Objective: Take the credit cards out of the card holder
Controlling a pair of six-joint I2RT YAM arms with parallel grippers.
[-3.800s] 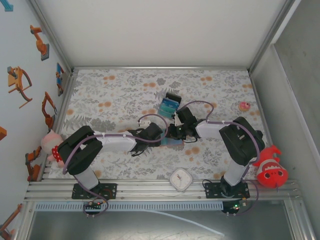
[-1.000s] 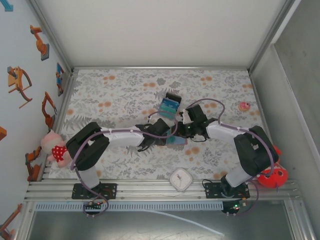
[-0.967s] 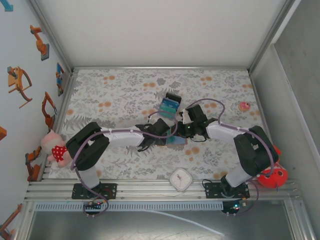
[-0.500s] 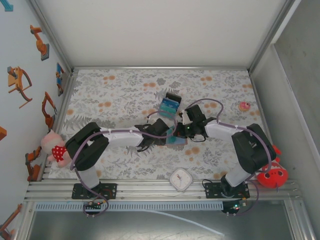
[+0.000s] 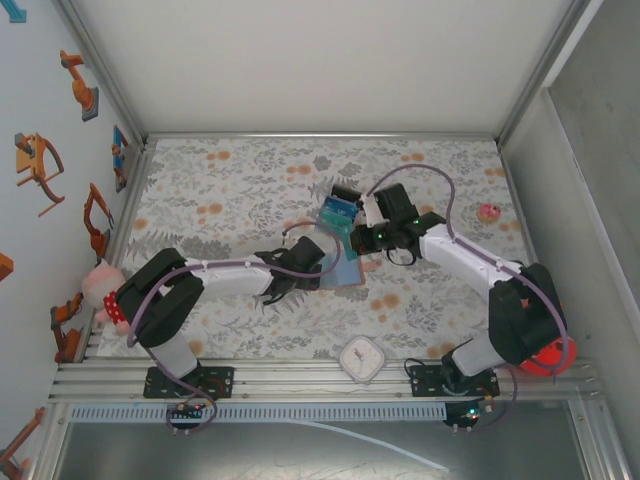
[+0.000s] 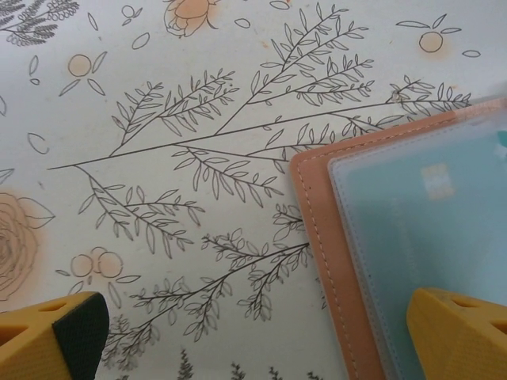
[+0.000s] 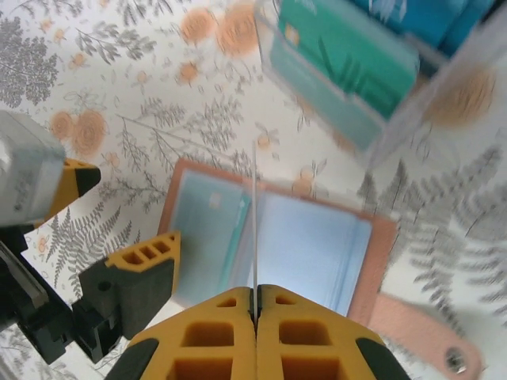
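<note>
Right gripper [image 7: 255,297]: clamped on one credit card [image 7: 255,207], held on edge (colour unreadable edge-on) above the fold.
Card holder [image 5: 347,272]: open flat mid-tabletop, long axis left to right, directly beneath that card.
Clear box [image 5: 338,208]: just beyond, toward the far edge; the right arm is nearer, making it the likely drop point.
Left gripper [image 6: 253,332]: spread wide over the holder's left end, where a second card [image 6: 420,253] sits pocketed.

We are in a robot test lab, inside a small booth. Two white and black robot arms, the left one [image 5: 230,272] and the right one [image 5: 465,258], are bolted to a silver metal rail [image 5: 300,384] at the edge of a table with a flowered cloth [image 5: 250,180]. A plain white back wall [image 5: 320,60] closes it in. Orange robot-arm stickers [image 5: 40,165] are on the side wall, and a red soft toy [image 5: 548,355] and a pink soft toy [image 5: 100,290] sit at the sides
</note>
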